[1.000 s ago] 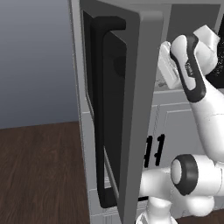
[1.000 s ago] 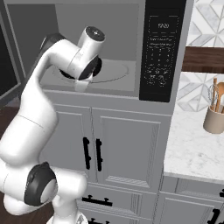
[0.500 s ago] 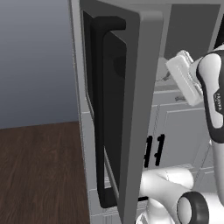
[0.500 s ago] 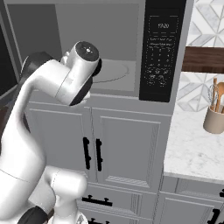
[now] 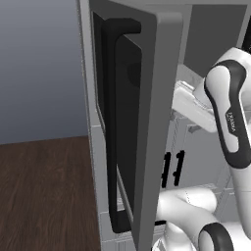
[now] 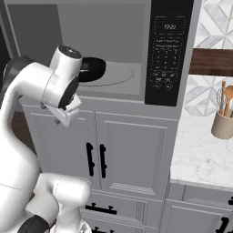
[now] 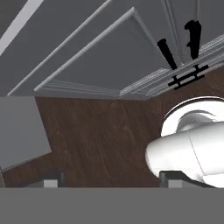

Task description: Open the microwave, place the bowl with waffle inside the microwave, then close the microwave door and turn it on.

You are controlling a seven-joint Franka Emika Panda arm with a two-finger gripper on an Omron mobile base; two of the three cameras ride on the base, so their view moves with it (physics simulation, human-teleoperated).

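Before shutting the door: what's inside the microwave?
The microwave stands open. A dark bowl sits on the grey turntable, partly covered by the arm. Its contents cannot be seen from here.

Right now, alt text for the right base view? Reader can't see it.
A built-in grey microwave stands open, a dark bowl on its turntable, with the robot's white arm in front at left. Its black control panel is at right, above grey cabinets with black handles; a utensil crock sits on the marble counter.
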